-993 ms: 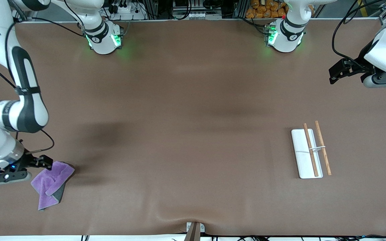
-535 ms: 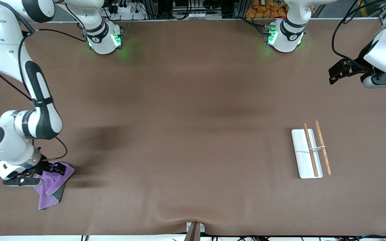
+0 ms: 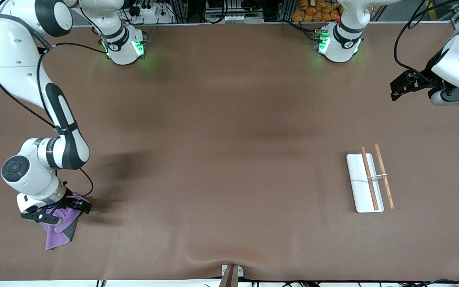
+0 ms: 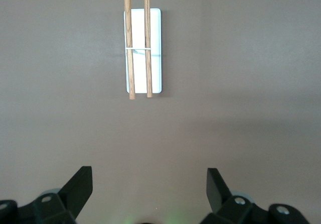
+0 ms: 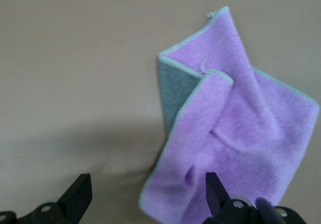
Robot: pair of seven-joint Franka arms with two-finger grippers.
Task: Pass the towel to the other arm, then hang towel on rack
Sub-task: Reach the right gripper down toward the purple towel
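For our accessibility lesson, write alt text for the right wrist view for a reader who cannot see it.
A crumpled towel, purple with a folded corner showing its grey face, lies on a brown table. The right gripper hangs open just above, one finger over the towel's edge and the other over bare table.

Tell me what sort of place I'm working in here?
Likely a robotics lab bench: two arm bases bolted along a brown-covered table, cables and equipment at its edge, plus a towel and rack as props.
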